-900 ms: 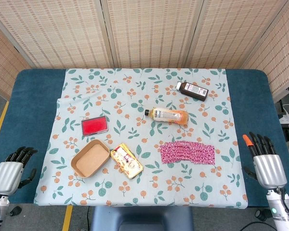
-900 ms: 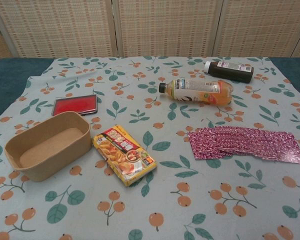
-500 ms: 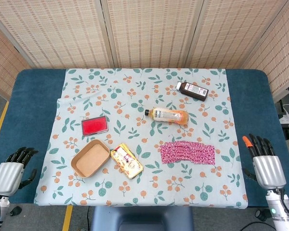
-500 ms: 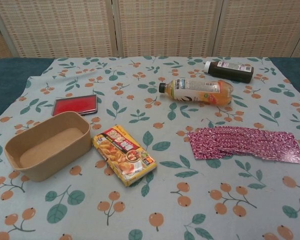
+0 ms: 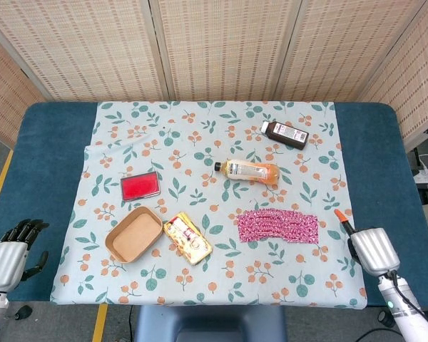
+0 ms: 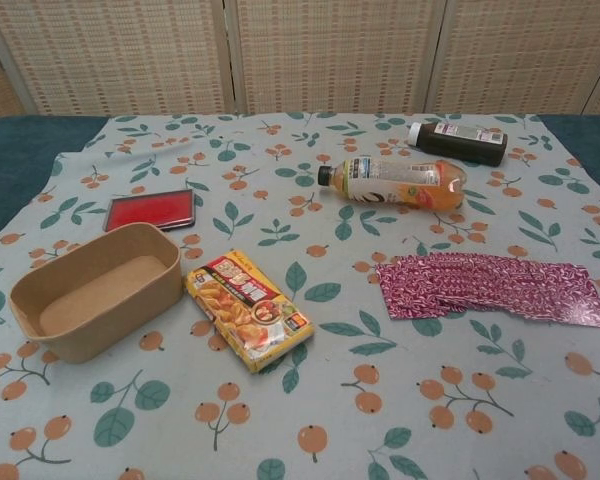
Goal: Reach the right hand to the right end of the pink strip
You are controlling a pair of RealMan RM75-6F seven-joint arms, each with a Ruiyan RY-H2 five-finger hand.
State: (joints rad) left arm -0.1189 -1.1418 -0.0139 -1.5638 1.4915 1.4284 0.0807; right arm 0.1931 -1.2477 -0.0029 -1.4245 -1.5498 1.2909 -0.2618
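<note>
Hiding most fingers (image 5: 341, 216), right hand (image 5: 368, 249) near pink strip (image 5: 278, 226).

Mostly soft cloth down here, with a few shiny bits scattered on top.

My right hand (image 5: 371, 249) and left hand (image 5: 6, 261) both have smooth silvery backs, looks like brushed metal or matt plastic, with black fingers (image 5: 27, 228) on the left and an orange tip (image 5: 340, 215) at my right's 11 o'clock. The pink strip (image 6: 492, 288) is a spread-out row of glossy patterned cards. The tablecloth (image 5: 200, 149) is matt printed fabric over a fuzzy teal table (image 5: 46, 164). The brown tray (image 6: 90, 288) looks like matt rough paper pulp, the snack box (image 6: 248, 308) glossy printed card, both bottles (image 6: 400, 182) shiny clear plastic. The red case (image 6: 150, 210) looks smooth and semi-gloss.
</note>
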